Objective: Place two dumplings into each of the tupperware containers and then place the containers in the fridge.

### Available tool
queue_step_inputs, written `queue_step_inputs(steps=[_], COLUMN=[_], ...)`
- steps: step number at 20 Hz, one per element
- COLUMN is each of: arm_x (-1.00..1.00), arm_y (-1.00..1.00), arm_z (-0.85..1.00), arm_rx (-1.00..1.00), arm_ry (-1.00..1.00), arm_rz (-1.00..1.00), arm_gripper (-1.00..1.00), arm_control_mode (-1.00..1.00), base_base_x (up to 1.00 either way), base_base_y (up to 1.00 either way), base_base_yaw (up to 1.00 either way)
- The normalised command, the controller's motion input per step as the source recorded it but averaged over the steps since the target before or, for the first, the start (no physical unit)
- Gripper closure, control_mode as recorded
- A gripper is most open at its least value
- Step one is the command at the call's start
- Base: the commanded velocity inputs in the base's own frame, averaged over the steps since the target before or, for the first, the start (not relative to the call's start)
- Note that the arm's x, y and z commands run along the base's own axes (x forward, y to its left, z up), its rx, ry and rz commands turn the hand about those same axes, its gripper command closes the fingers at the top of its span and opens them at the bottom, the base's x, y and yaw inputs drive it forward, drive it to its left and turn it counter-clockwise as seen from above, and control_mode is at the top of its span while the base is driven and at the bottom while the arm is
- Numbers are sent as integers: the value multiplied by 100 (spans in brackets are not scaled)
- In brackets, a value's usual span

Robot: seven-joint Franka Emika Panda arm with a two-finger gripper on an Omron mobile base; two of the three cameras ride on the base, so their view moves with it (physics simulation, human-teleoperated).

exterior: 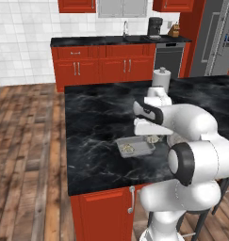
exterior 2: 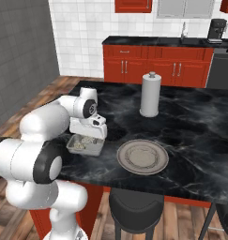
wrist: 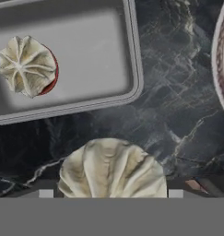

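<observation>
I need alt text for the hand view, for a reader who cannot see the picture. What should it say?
A pale, pleated dumpling is held between the gripper's fingers above the black marble counter at the bottom of the view. Above it, a grey tupperware container holds one dumpling near its left side. The curved rim of a round plate shows at the right edge.

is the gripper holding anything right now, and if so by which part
Yes, a dumpling, by its sides. In the hand view a dumpling is held up between the two fingertips. Another dumpling lies in the tupperware container.

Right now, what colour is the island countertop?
Black marble with white veins, clearest in the hand view.
</observation>
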Motion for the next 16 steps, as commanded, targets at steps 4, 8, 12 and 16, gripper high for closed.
queue_step_inputs(steps=[4,8,12,16], arm_x=[26,45,23,0], arm_y=[45,2,0,6], arm_z=[-27,-2,-8,-42], arm_rx=[4,0,0,0], arm_ry=[-1,0,1,0], arm_rz=[0,0,0,1], arm_gripper=[100,100,100,100], arm_control_mode=[-100,-100,-100,-100], base_base_x=[0,0,0,0], base_base_y=[0,0,0,0], base_base_yaw=[0,0,0,0])
